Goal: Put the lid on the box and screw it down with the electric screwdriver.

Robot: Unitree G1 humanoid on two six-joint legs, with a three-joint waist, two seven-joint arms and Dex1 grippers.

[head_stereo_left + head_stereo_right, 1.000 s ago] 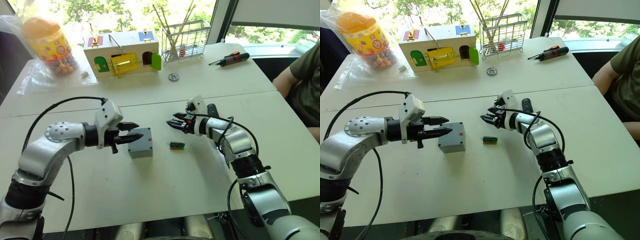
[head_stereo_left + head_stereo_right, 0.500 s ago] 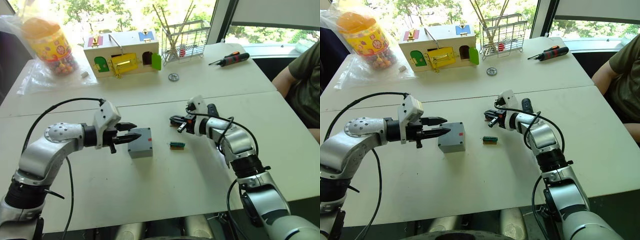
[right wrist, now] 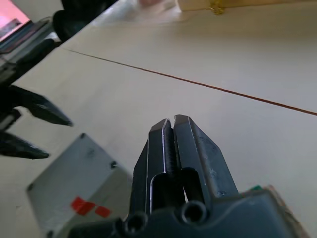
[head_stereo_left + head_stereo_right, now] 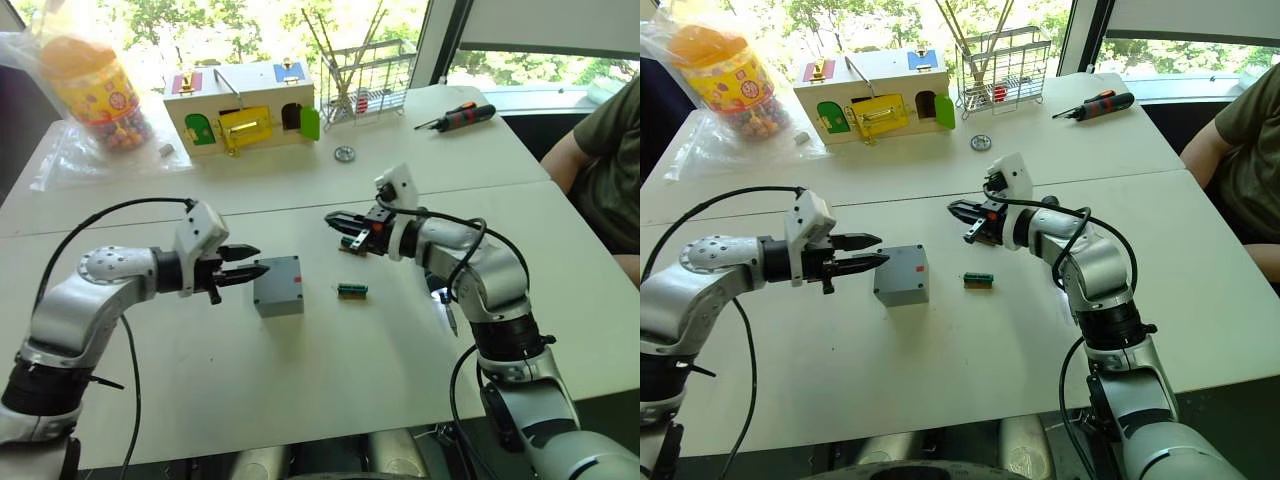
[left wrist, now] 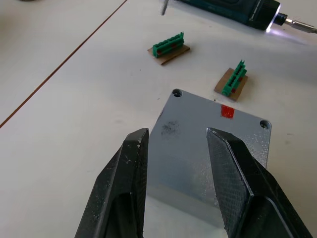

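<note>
The grey box (image 4: 279,286) sits mid-table with a closed flat face up, showing corner screw holes and a red mark (image 5: 227,112). I cannot tell whether that face is the lid. My left gripper (image 4: 243,270) is open, its fingertips (image 5: 141,136) just above the box's left edge. My right gripper (image 4: 333,220) hovers shut on a small screw above the table, right of and beyond the box. The black electric screwdriver (image 5: 233,7) lies on the table with its tip light on, mostly hidden under my right forearm (image 4: 447,308).
Two small green terminal blocks (image 5: 171,45) (image 5: 234,80) lie right of the box. A wooden house-shaped box (image 4: 243,105), wire basket (image 4: 368,75), candy jar (image 4: 98,88) and red-handled screwdriver (image 4: 462,117) stand at the back. A person's arm (image 4: 600,150) is at the right edge.
My right gripper has lifted, moved left and farther away, and shut its fingers. The raised right arm uncovers the lit screwdriver tip. The left gripper has drawn back slightly from the box.
</note>
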